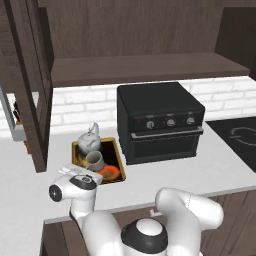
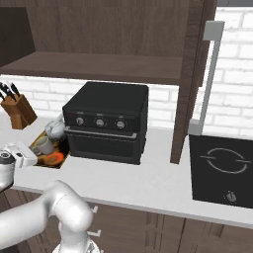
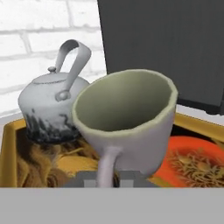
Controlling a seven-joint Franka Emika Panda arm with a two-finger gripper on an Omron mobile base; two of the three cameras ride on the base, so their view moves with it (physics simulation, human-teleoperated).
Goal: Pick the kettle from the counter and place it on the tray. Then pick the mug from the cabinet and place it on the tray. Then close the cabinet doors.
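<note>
Light grey-white table (image 1: 30, 175) runs below a white brick wall. Directly on it: black countertop oven (image 1: 159, 121) mid-table, tray (image 1: 116, 158) with golden rim just left of oven, knife block (image 2: 19, 111) at far left by wall, black cooktop (image 2: 222, 170) set into the surface at right. Kettle (image 1: 89, 140) and mug (image 1: 95, 160) sit on tray, not on table.

We see the silvery-grey kettle (image 3: 50, 107), darkly mottled near its base, behind the pale grey-beige mug (image 3: 127, 127) with its greenish inside. Both sit on the tray (image 3: 9, 153), golden-yellow at the rim and dark with orange and gold swirls. Right of the tray stands a black oven (image 1: 160, 120) on the grey-white counter (image 1: 20, 175), under the dark brown cabinet (image 1: 140, 30).
</note>
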